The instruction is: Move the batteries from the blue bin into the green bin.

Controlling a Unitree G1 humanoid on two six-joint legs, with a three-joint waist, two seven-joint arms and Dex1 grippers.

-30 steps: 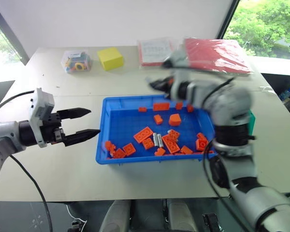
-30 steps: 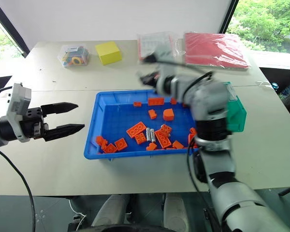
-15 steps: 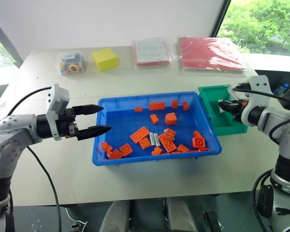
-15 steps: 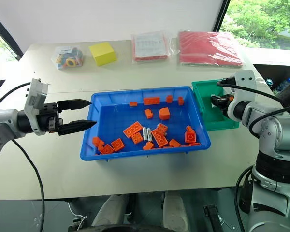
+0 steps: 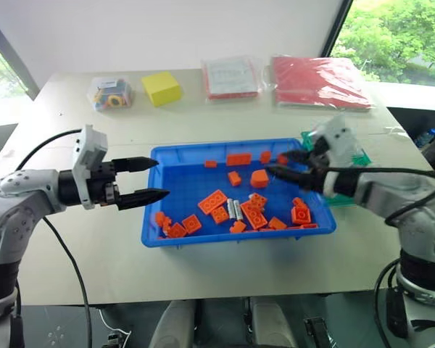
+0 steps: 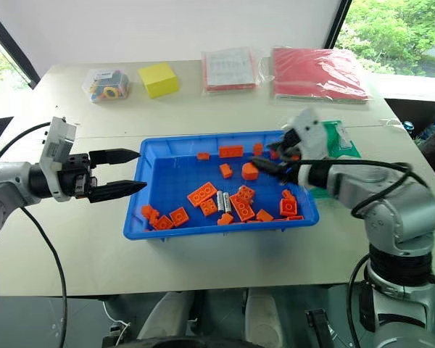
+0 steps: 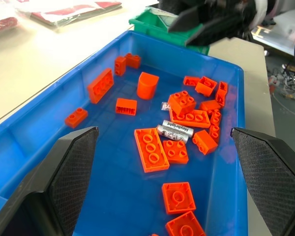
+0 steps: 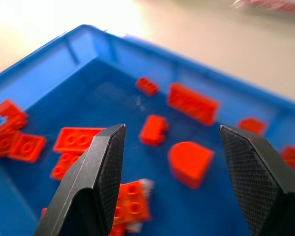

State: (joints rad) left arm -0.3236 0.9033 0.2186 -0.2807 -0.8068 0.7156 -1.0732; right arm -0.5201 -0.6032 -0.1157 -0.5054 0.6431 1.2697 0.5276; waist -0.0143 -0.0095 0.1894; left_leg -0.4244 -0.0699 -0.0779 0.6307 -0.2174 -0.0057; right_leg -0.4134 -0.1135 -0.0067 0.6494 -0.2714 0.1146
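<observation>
Batteries (image 5: 234,209), three that I can count, two of them side by side and touching, lie on the floor of the blue bin (image 5: 151,210), a little toward its near edge and about midway along its length. Orange bricks (image 5: 214,201) crowd them: a long flat one sits just beside them on the left, and a stacked cluster presses in on the right, so there is little free room on that flank. Each battery lies flat, its long axis running roughly from the near rim to the far rim, tilted slightly; which end is the positive cap I cannot tell.

Right gripper (image 5: 277,162) hangs above the far right part of the blue bin with its two fingers spread apart and nothing between them, pointing down and toward the middle of the bin. Green bin (image 6: 344,142) stands against the right end of the blue bin, partly behind that arm. Left gripper (image 5: 154,179) waits at the left rim, fingers also spread and empty.

Judging from this, the step in hand is the reach for a battery. It should go best if the fingers come down across the long axis, one on each side of a single cylinder, taking the one nearer the open left side so the bricks on the right are not caught in the pinch.
</observation>
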